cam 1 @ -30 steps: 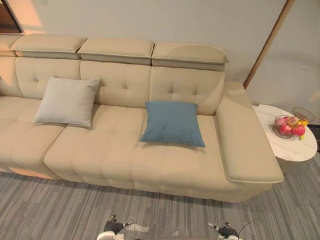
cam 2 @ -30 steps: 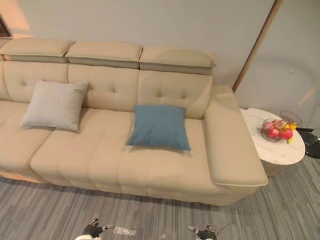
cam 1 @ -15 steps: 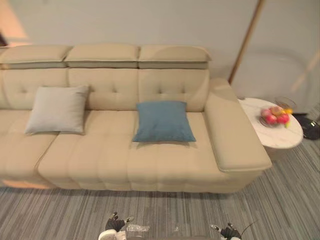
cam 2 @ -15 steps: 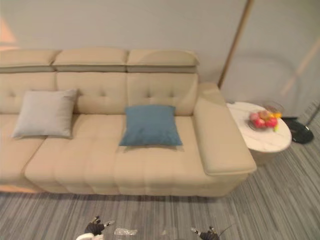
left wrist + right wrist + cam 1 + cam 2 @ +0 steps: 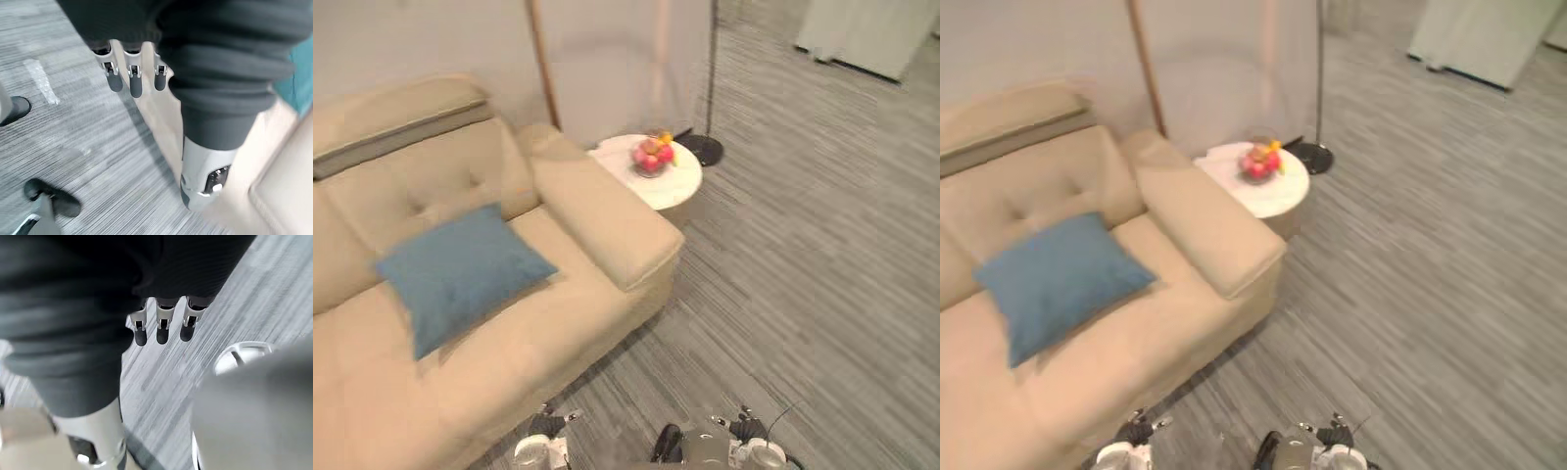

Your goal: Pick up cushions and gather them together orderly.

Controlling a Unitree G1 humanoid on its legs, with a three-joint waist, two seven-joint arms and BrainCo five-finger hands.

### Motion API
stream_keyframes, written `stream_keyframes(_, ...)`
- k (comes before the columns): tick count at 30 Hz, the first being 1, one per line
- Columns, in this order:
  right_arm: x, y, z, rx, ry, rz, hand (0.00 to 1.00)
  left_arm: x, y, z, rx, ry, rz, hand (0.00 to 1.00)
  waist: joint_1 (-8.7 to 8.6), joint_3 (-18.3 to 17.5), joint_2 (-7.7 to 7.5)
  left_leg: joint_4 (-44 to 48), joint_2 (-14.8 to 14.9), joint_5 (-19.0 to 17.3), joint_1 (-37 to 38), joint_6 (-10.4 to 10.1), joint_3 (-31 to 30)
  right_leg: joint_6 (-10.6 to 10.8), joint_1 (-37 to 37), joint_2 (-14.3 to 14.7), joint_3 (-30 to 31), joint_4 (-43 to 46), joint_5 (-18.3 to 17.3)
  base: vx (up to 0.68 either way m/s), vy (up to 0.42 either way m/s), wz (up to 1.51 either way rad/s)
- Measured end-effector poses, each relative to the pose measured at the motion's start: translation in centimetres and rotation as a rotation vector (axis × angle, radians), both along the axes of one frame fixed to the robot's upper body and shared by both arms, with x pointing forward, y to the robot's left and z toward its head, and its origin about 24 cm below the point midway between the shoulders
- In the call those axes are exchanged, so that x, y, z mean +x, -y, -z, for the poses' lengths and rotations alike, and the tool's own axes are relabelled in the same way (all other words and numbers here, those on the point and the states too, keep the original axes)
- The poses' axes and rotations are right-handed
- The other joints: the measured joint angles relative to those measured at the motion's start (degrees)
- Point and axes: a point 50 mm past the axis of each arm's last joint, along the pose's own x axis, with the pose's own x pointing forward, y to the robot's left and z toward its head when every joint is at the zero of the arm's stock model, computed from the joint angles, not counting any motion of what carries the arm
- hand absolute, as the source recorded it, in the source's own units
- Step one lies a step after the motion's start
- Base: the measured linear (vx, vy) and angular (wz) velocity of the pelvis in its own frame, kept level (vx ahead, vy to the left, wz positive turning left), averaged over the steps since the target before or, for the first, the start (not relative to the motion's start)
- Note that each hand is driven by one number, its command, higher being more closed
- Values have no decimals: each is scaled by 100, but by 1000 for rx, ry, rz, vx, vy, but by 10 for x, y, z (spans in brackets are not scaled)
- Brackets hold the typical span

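A blue cushion [image 5: 460, 273] lies tilted on the seat of the beige sofa [image 5: 558, 343], near its padded armrest [image 5: 602, 220]. A sliver of the same cushion [image 5: 299, 73] shows in the left wrist view beside the sofa's front. My left hand [image 5: 544, 427] hangs low over the carpet by the sofa's front edge, its fingers [image 5: 133, 81] straight and holding nothing. My right hand [image 5: 748, 429] hangs low over the carpet further right, its fingers [image 5: 162, 330] also straight and empty. Both hands are well short of the cushion.
A round white side table [image 5: 651, 181] with a wire bowl of fruit [image 5: 651, 155] stands beyond the armrest. A floor lamp's black base [image 5: 703, 149] sits behind it. Grey striped carpet [image 5: 803, 284] spreads to the right.
The whole view has swung to the right as the camera turned, so the grey cushion and the sofa's left part have passed out of frame. Both hands still hang low.
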Motion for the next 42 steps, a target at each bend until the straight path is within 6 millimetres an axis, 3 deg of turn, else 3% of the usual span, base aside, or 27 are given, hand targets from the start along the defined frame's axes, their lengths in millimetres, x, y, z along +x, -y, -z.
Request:
stream_keyframes(3, 2, 1, 0, 2, -8, 6, 0, -6, -2, 2, -4, -20, -20, 0, 14, 99, 61, 1526, 611, 25, -356, 40, -60, -63, 136, 364, 298, -224, -21, 143, -187, -96)
stream_keyframes(4, 1, 0, 1, 6, -15, 5, 0, -10, -8, 2, 3, -26, -56, 0, 39, 197, 43, 2762, 1022, 124, -730, 402, -527, -234, 376, 633, 685, -384, 44, 160, -119, -99)
stream_keyframes(5, 1, 0, 1, 6, -17, 5, 0, -12, -9, 3, 2, -28, -69, 0, 87, 208, 72, 3103, 1063, -2, -847, 421, -754, -264, 452, 704, 812, -419, 37, 135, -53, -138)
stream_keyframes(6, 1, 0, 1, 5, -18, 7, 0, -14, -10, 3, -5, -29, -94, 0, 123, 236, 94, 3500, 952, -266, -1112, 296, -1256, -301, 569, 850, 1127, -469, 32, 178, -40, -148)
stream_keyframes(7, 0, 0, 2, 6, -23, 9, 0, -13, -9, 2, -15, -15, -119, 0, 151, 241, 89, 3495, 654, -451, -1369, 216, -1739, -289, 688, 969, 1484, -564, 57, 228, 5, -189)
stream_keyframes(10, 3, -1, 1, 8, -17, 7, 0, -9, -8, 0, -20, 8, -129, 0, 245, 257, 67, 2415, -175, -665, -1775, 24, -2917, -157, 900, 1185, 2414, -789, 140, 208, 61, -171)
stream_keyframes(13, 6, -2, 0, 0, -9, 0, 0, -5, -8, -2, -20, 28, -130, 0, 364, 260, 62, 1519, -748, -634, -2167, 14, -4239, -130, 910, 1334, 3173, -855, 155, 188, 131, -185)
stream_keyframes(15, 4, -3, 1, -2, -14, -1, 0, -3, -6, -2, -24, 31, -129, 0, 426, 247, 83, 1112, -856, -479, -2229, 256, -4826, -17, 909, 1438, 3595, -783, 140, 235, 189, -168)
stream_keyframes(16, 3, -4, 1, -2, -18, -6, 0, -4, -5, -2, -29, 29, -130, 0, 460, 216, 168, 856, -739, -125, -2124, 255, -4795, 62, 904, 1559, 3867, -640, 1, 285, 273, -147)
stream_keyframes(17, 2, -8, 2, 8, -19, -3, 0, -3, -6, -2, -26, 31, -132, 0, 534, 213, 123, 865, -669, -92, -1991, 131, -4492, 107, 905, 1535, 3958, -467, -165, 302, 303, -157)
stream_keyframes(20, 3, -21, 1, 38, 18, 11, 0, 3, -15, -5, -1, 43, -120, 0, 554, 182, -144, 914, -653, -450, -1703, 333, -3615, 464, 578, 1142, 3706, 229, -542, 212, 247, -127)
stream_keyframes(22, 9, -31, -1, 65, 46, 18, 0, 6, -18, -6, 7, 51, -115, 0, 572, 177, -238, 993, -583, -576, -1635, 376, -3118, 682, 146, 933, 3091, 847, -656, 178, 174, -129)
stream_keyframes(23, 13, -35, -3, 75, 60, 17, 0, 8, -19, -7, 13, 52, -103, 0, 558, 202, -286, 1002, -530, -587, -1549, 381, -2746, 759, -115, 644, 2346, 1242, -682, 193, 116, -135)
stream_keyframes(25, 15, -35, -3, 77, 66, 15, 0, 15, -14, -8, 11, 62, -68, 0, 566, 221, -277, 967, -432, -609, -1344, 376, -2335, 668, -162, 116, 972, 1405, -665, 216, 49, -120)
stream_keyframes(26, 15, -36, -3, 80, 60, 16, 0, 17, -12, -9, 8, 65, -59, 0, 574, 224, -297, 925, -375, -609, -1169, 376, -2046, 471, -58, -139, 257, 1181, -535, 206, -6, -130)
stream_keyframes(28, 14, -37, -2, 82, 55, 16, 0, 17, -14, -8, 10, 59, -56, 0, 553, 230, -308, 815, -373, -607, -906, 375, -1805, 248, 20, -177, -146, 836, -377, 248, -92, -141)
stream_keyframes(30, 20, -21, -4, 44, 52, 20, 0, 23, -8, -8, 1, 54, -27, 0, 495, 316, -93, 657, -300, -574, -649, 326, -1683, 36, 77, -36, -385, 738, -253, 291, -137, -128)
stream_keyframes(33, 9, 1, -1, 2, 11, 50, 0, 30, 2, -9, -8, 62, 31, 0, 333, 309, 119, 583, -348, -388, -523, 132, -1681, 32, 211, 130, -227, 443, -278, 246, -72, -55)
stream_keyframes(34, 0, 5, 1, -1, -18, 72, 0, 31, 1, -10, -5, 66, 31, 0, 309, 327, 135, 1094, -263, -338, -599, 65, -1686, 47, 450, 268, -127, 156, -312, 267, -68, -59)
stream_keyframes(35, -5, 6, 2, -6, -28, 80, 0, 29, 1, -9, -3, 60, 26, 0, 313, 357, 163, 2202, -7, -218, -841, 101, -1723, 47, 805, 465, -2, -191, -318, 256, -71, -66)
stream_keyframes(36, -6, 6, 2, -6, -28, 81, 0, 28, 0, -9, -3, 57, 20, 0, 319, 377, 194, 2712, 128, -70, -991, 239, -1797, 44, 962, 528, 52, -314, -318, 276, -36, -100)
stream_keyframes(37, -7, 3, 3, 0, -28, 87, 0, 19, 0, -6, -10, 40, -2, 0, 439, 459, 184, 4588, 380, 533, -1790, 968, -2241, -56, 1463, 666, 386, -605, -446, 220, 13, -99)
stream_keyframes(39, -6, 3, 2, 0, -23, 92, 0, 26, 1, -11, -5, 80, 4, 0, 574, 496, 193, 5208, 279, 88, -2335, 924, -2702, -51, 1648, 668, 711, -650, -562, 211, 96, -103)
stream_keyframes(40, -5, 1, 2, 4, -22, 92, 0, 29, 1, -13, 0, 99, 10, 0, 674, 495, 172, 5077, 132, -174, -2768, 750, -3017, -24, 1751, 613, 991, -696, -628, 253, 190, -111)
stream_keyframes(42, -2, -2, 2, 12, -13, 90, 0, 28, -1, -15, 6, 111, 6, 0, 722, 514, 142, 3801, -83, -384, -3134, 564, -3305, 149, 1873, 491, 1384, -773, -719, 227, 193, -101)
